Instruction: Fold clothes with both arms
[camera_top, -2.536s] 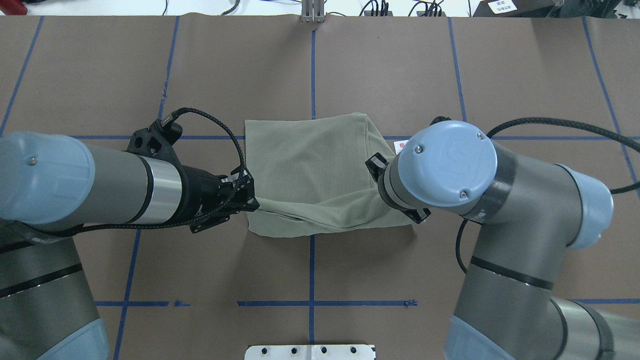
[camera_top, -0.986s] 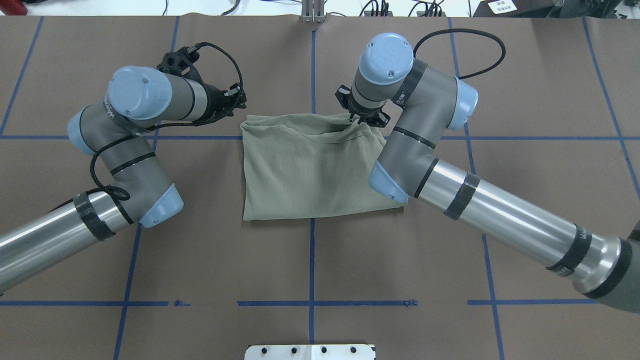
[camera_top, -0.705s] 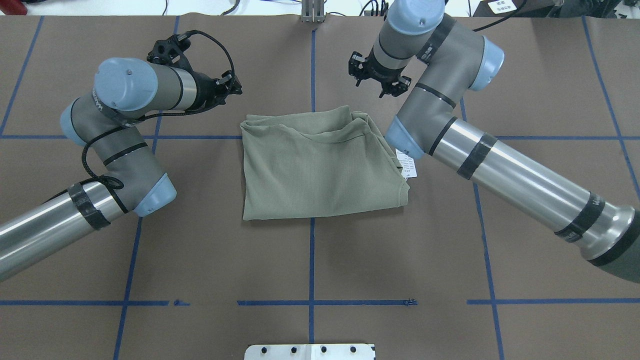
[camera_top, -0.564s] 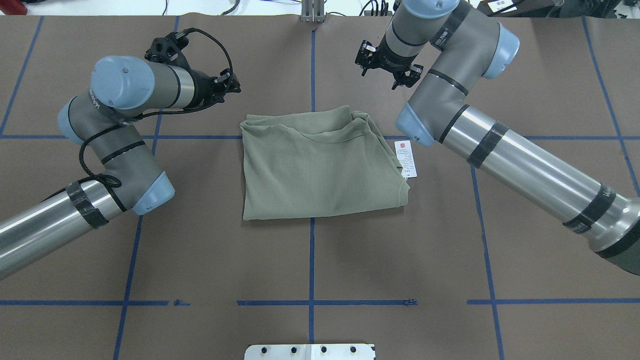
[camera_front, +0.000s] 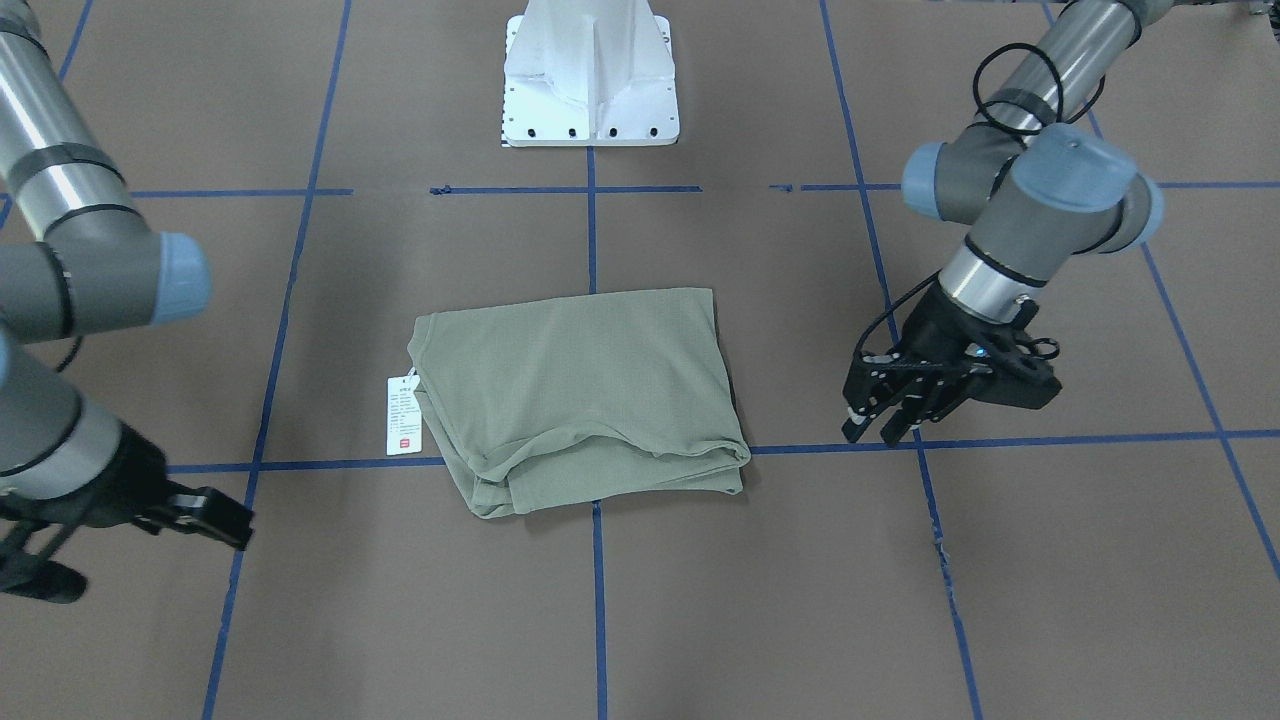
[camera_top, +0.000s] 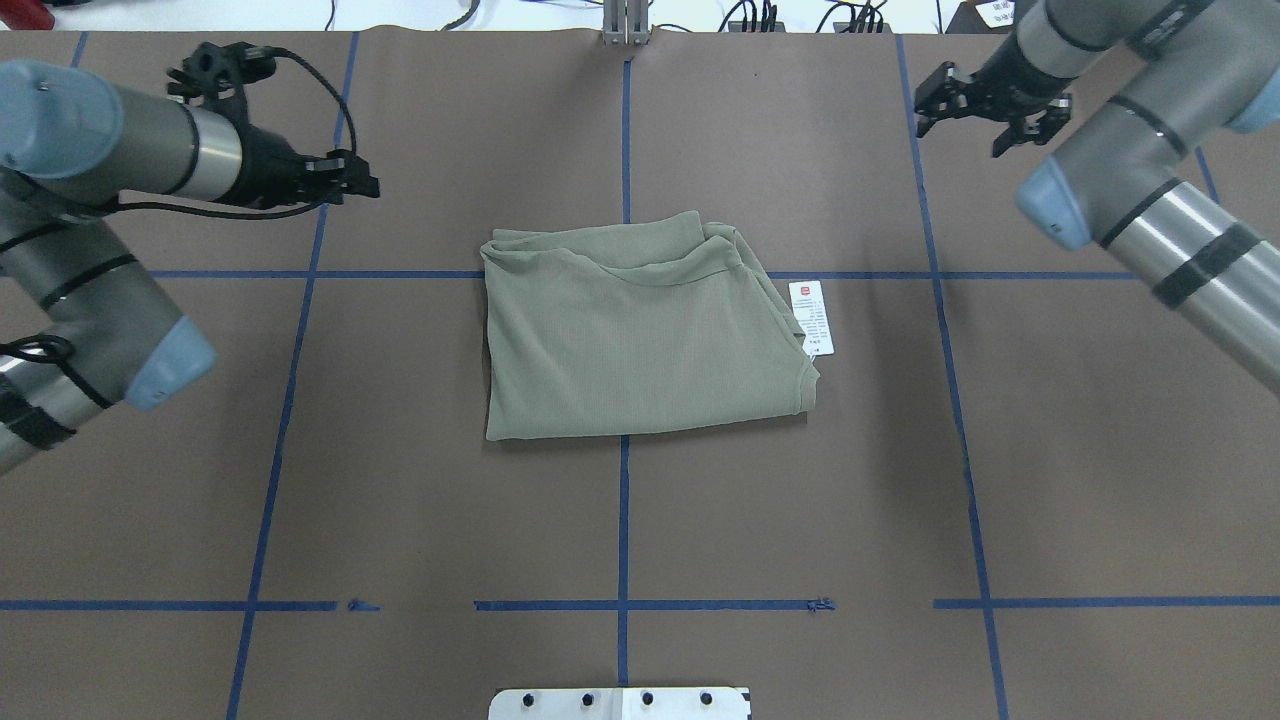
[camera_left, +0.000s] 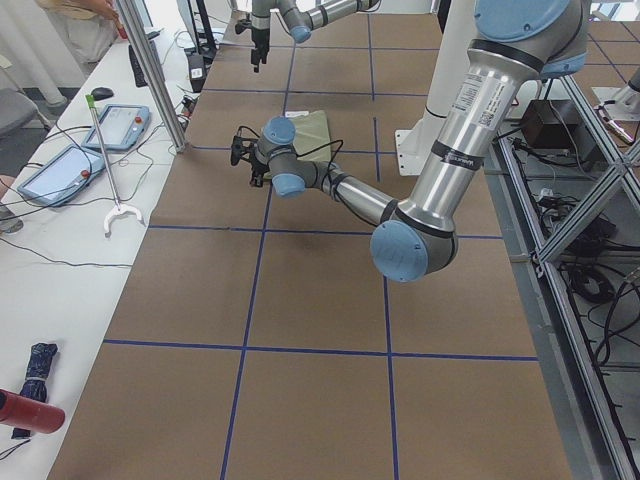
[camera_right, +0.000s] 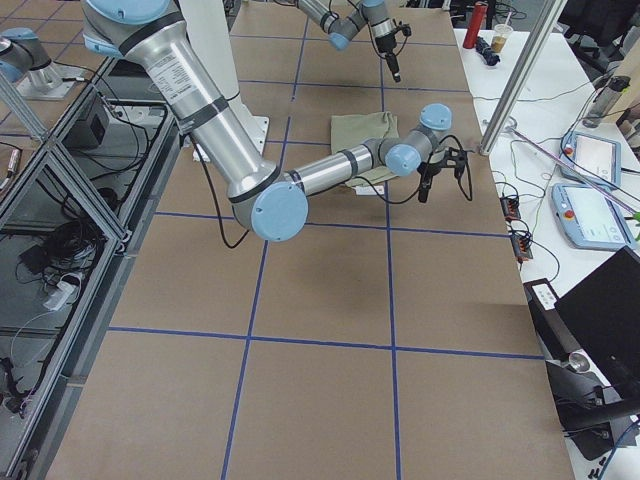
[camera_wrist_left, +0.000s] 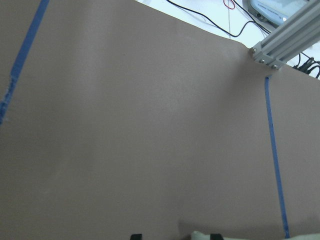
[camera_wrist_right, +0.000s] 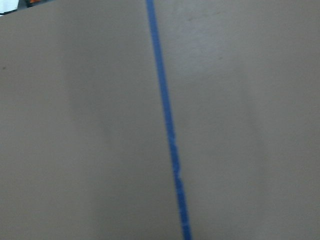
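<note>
One sage-green long-sleeved shirt (camera_top: 640, 340) lies folded into a rough rectangle at the middle of the brown-paper table (camera_top: 800, 500), flat, straddling the centre blue tape line (camera_top: 622, 520). Its far edge sits on the cross line, and there the layers bunch into a soft overlapping fold. A white hang tag (camera_top: 811, 317) lies flat on the paper just beside the shirt's right edge, red mark at the far end. Neither gripper touches the shirt. The left gripper (camera_front: 868, 436) is well off the shirt's left side, toward the far half of the table, pointing down at the paper. Its jaws are parted, and both black fingertips (camera_wrist_left: 135, 236) show apart at the bottom of the left wrist view, nothing between them but table and a bit of the shirt's edge. The right gripper (camera_top: 958, 140) is near the far edge, well apart from the shirt on its right. Its jaws are spread wide and empty, with the two prongs clearly separate in the front-facing view. The left wrist view shows bare paper, a blue line and the foot of an aluminium post (camera_wrist_left: 280, 40). The right wrist view is blurred: only paper and one tape line. The white pedestal base (camera_front: 590, 70) sits at the near edge in front of the shirt.
</note>
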